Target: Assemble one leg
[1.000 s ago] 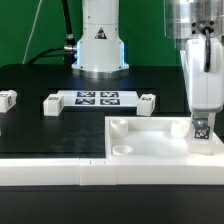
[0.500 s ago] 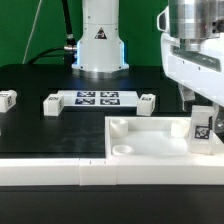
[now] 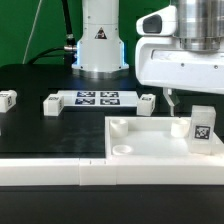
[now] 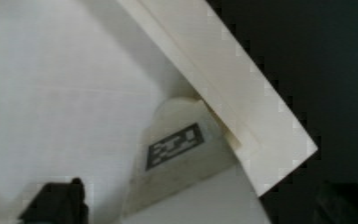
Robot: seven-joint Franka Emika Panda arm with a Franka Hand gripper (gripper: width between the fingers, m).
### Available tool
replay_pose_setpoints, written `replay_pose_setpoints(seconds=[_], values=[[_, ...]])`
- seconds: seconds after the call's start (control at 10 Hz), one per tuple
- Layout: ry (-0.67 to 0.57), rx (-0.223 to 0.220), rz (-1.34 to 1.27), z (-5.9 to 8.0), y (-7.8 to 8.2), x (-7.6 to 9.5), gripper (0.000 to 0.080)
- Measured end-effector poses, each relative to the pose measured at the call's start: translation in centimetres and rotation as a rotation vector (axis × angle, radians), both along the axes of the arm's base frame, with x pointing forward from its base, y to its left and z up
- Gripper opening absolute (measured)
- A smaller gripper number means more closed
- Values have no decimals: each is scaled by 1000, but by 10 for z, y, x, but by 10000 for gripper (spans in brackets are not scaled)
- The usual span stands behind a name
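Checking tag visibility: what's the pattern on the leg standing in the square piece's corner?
A black-and-white square marker tag on the white leg, clearest in the exterior view.

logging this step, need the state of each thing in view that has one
gripper: raised off the leg, holding nothing; open
leg: upright on the square piece's corner, free
square piece: flat on the table
three loose legs: lying on the table, untouched
marker board: flat on the table

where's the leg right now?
The leg stands upright at the white square piece's corner on the exterior view's right, free of the gripper above it.
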State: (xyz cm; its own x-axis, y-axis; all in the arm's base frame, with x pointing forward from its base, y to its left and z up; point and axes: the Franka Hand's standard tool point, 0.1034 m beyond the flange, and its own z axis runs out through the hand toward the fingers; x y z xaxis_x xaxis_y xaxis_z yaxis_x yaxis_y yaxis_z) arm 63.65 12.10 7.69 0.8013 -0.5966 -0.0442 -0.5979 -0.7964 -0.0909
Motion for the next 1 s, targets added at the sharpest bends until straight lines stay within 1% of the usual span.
replay_pose_setpoints(seconds=[0.1, 0.3, 0.4, 0.5, 0.6, 0.7, 0.8, 0.9, 1.0], values=[[-6, -9, 66, 0, 2, 0, 649], [-23, -57, 338, 0, 3, 0, 649], [-30, -73, 435, 1, 2, 1, 649], [-32, -73, 454, 1, 1, 1, 649], [-31, -73, 452, 1, 1, 1, 540], [-31, -73, 452, 1, 1, 1, 405], [-31, -73, 452, 0, 1, 1, 405], [-31, -73, 448, 0, 1, 1, 291], [-29, -71, 409, 0, 1, 1, 291]])
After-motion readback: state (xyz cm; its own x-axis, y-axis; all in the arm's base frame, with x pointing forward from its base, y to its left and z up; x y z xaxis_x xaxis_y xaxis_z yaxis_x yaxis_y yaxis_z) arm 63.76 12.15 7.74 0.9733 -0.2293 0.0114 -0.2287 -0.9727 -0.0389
